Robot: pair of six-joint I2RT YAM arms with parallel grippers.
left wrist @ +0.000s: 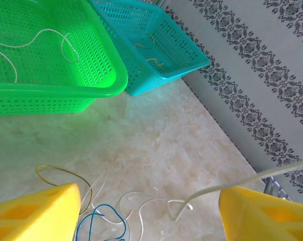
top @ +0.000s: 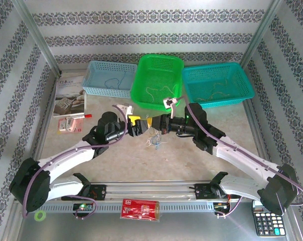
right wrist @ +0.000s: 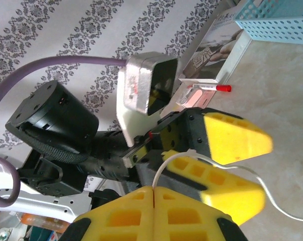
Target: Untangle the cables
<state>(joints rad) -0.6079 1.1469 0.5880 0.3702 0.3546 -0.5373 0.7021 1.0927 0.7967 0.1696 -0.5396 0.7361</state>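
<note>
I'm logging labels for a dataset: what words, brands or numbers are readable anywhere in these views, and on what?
No text can be read in full.
White booklet, far left: cover print too small to read.
Pink-and-white packet below it: print blurred.
Red packet, near edge: white label, unreadable.
Black calculator, near right corner: key marks too small.

The tabletop point(top: 141, 160) is seen whole from above, behind the arm bases point(top: 89, 191). The green basket point(left wrist: 41, 103) and teal basket point(left wrist: 154, 76) (shared with that view) are faced low from the left wrist; the left gripper point(right wrist: 267, 170) is framed closely from the right.
</note>
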